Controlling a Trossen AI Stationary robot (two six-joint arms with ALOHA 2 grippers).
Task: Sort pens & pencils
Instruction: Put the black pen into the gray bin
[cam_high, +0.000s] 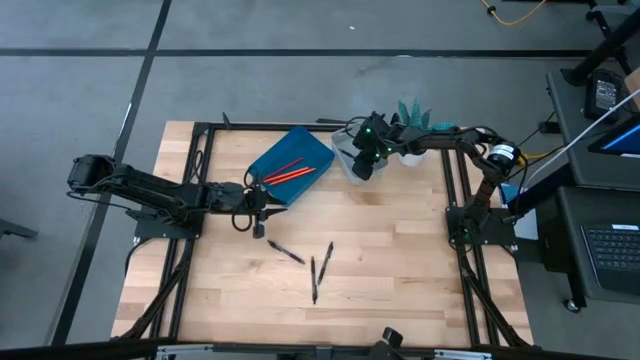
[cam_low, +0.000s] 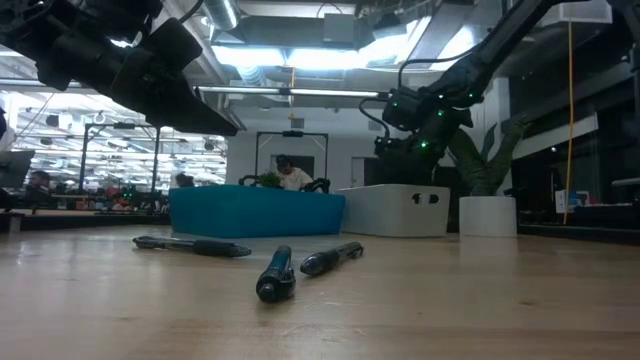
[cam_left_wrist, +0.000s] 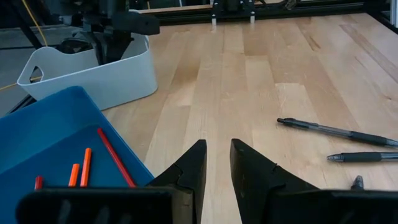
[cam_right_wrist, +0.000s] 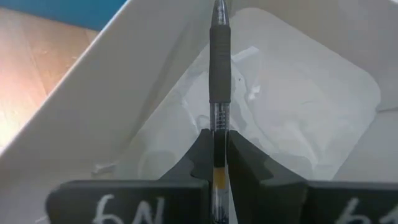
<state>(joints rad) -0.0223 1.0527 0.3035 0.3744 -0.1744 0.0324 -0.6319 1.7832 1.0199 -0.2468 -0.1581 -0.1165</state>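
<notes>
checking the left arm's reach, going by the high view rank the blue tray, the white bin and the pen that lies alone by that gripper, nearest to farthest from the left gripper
From the left gripper, open at the table's left-middle:
1. The blue tray with the pencils: its near corner sits right beside the gripper.
2. The lone pen: just toward the front edge; a close call with the tray.
3. The white bin: farthest, beyond the tray, under the right gripper.

Pencils (cam_high: 291, 172) in tray (cam_high: 313, 148), bin (cam_high: 346, 165) right of tray, pens (cam_high: 315, 268) on table (cam_high: 400, 260) in front

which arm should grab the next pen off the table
Left, probably. The left gripper is empty beside the three loose pens, while the right gripper holds a pen over the white bin.
</notes>
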